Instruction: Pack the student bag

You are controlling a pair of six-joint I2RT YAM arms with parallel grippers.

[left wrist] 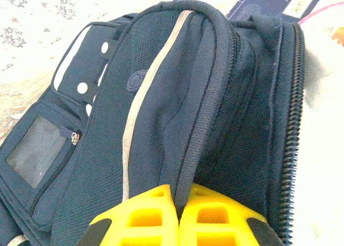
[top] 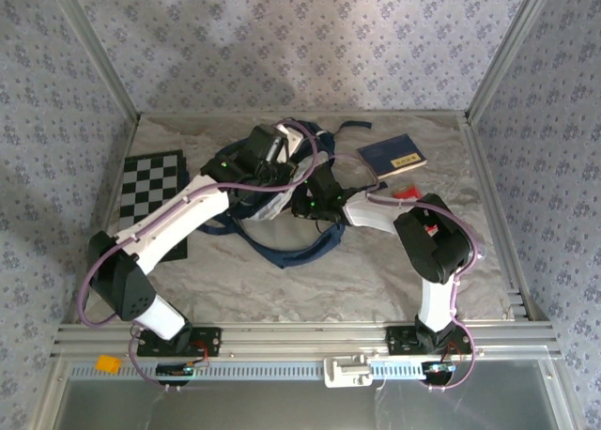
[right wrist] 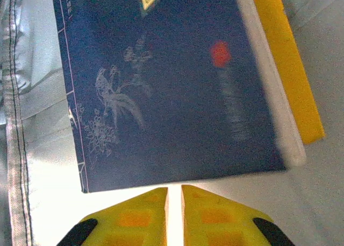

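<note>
The left hand (left wrist: 176, 196) pinches a fold of the student bag (left wrist: 161, 95), which lies mid-desk toward 12 o'clock. I think it should lift gently to keep the bag open. The right hand (right wrist: 174, 192), almost pressed together and holding nothing, is moving by a blue book (right wrist: 161, 85). A crinkly pale cloth covers the desk (top: 329, 289), with flowery walls (top: 282, 36) around.

The left arm (top: 178, 225) and the right arm (top: 374, 210) each have smooth white link shells between bulky black joint housings. A purple cable loops along each, and a small green light glows near the wrist. The left gripper (left wrist: 173, 195) and right gripper (right wrist: 173, 191) have blocky yellow fingers with moulded rectangular recesses and black shoulders, and the black base mounts carry what may be red connectors.
</note>
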